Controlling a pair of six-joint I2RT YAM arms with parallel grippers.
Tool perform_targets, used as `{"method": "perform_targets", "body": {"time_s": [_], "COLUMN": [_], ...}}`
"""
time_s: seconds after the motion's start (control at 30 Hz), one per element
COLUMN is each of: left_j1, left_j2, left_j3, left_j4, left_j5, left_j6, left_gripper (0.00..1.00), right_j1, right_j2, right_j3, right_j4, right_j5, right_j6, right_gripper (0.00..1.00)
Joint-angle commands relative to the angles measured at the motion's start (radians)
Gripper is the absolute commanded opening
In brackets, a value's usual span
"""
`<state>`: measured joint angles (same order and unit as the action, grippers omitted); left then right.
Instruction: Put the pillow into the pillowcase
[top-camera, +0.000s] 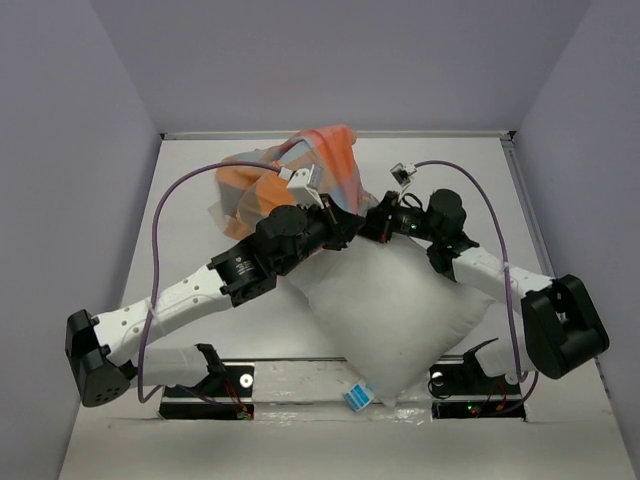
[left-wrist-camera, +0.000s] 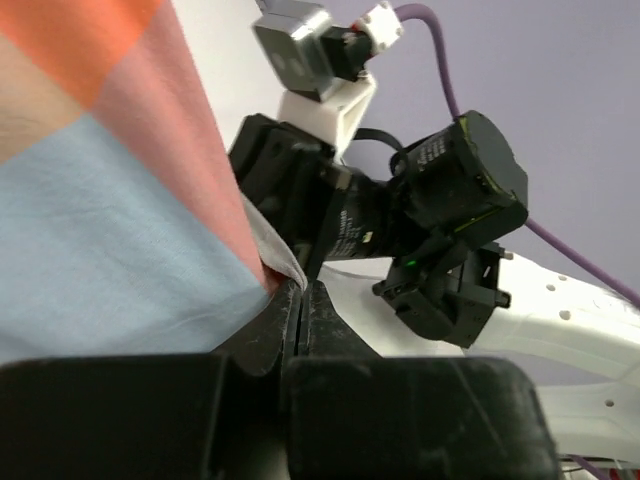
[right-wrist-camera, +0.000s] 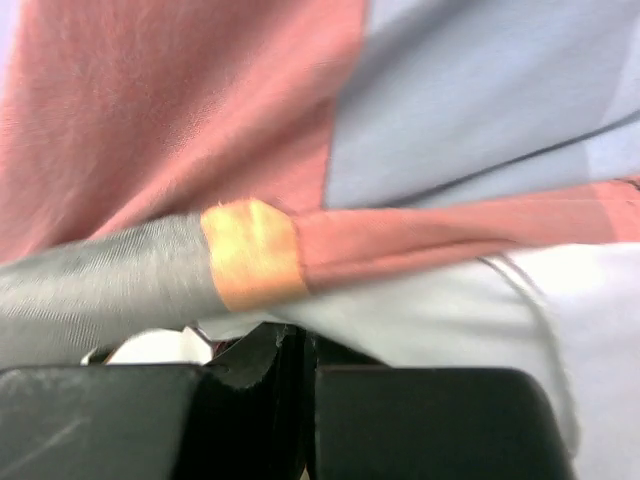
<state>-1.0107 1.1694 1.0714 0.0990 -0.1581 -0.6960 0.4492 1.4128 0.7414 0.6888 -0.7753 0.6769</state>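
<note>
The white surface (top-camera: 190, 250) is taken up across its middle by the pillow (top-camera: 390, 310), laid askew with one corner at the near edge. The pillowcase (top-camera: 320, 160) is bunched toward the far edge and draped over the pillow's far end. The left arm (top-camera: 190, 295) and right arm (top-camera: 490, 265) are brought together there. The left jaws are pressed together on the pillowcase hem. The right jaws are closed against the cloth; whether any is caught cannot be told. A blue-and-white tag (top-camera: 357, 398) is seen at the pillow's near corner.
</note>
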Motion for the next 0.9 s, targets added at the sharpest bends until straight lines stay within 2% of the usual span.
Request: {"method": "perform_targets", "body": {"time_s": [0.0,0.13,0.27,0.33,0.37,0.4,0.43,0.47,0.57,0.6,0.63,0.67,0.7,0.8,0.87], "left_j1": [-0.062,-0.062,-0.062,-0.062,-0.062,-0.066,-0.072,-0.083,-0.085,-0.085,-0.085,-0.085,-0.085,-0.078,-0.054], "left_j2": [-0.094,-0.044,0.084,0.173,0.197,0.235,0.24,0.214,0.116,0.031,-0.014,-0.055,-0.139,-0.271,-0.312], "left_j3": [-0.024,-0.019,0.027,0.067,0.084,0.113,0.119,0.105,0.02,-0.055,-0.094,-0.135,-0.221,-0.379,-0.439], "left_j4": [-0.024,-0.088,-0.027,0.039,0.056,0.056,0.045,0.038,0.031,0.024,-0.011,-0.012,-0.06,-0.16,-0.185], "left_j5": [-0.052,-0.146,-0.098,-0.025,-0.008,0.023,0.025,-0.024,-0.113,-0.188,-0.234,-0.279,-0.364,-0.48,-0.508], "left_j6": [-0.001,0.065,0.11,0.13,0.138,0.156,0.199,0.213,0.224,0.217,0.207,0.193,0.147,0.061,0.004], "left_gripper": [0.0,0.0,0.02,0.15,0.39,0.54,0.86,0.99,0.99,0.99,0.99,0.99,0.99,0.99,0.99], "right_j1": [-0.078,-0.089,-0.144,-0.193,-0.208,-0.222,-0.246,-0.256,-0.267,-0.276,-0.276,-0.276,-0.276,-0.276,-0.261], "right_j2": [-0.07,-0.068,0.038,0.089,0.101,0.107,0.104,0.1,0.091,0.087,0.08,0.069,0.037,-0.062,-0.112], "right_j3": [-0.016,0.022,0.107,0.163,0.183,0.214,0.223,0.231,0.298,0.315,0.346,0.358,0.366,0.365,0.355], "right_j4": [0.081,-0.023,-0.077,-0.116,-0.133,-0.174,-0.198,-0.253,-0.382,-0.465,-0.509,-0.547,-0.617,-0.686,-0.735], "right_j5": [0.169,0.157,0.081,0.061,0.029,0.024,0.039,0.05,0.102,0.117,0.163,0.163,0.215,0.287,0.3], "right_j6": [0.032,0.021,0.033,0.055,0.053,0.049,0.024,0.003,-0.1,-0.121,-0.164,-0.165,-0.203,-0.256,-0.287], "right_gripper": [0.0,0.0,0.0,0.0,0.0,0.0,0.0,0.0,0.01,0.07,0.26,0.26,0.48,0.73,0.77]}}
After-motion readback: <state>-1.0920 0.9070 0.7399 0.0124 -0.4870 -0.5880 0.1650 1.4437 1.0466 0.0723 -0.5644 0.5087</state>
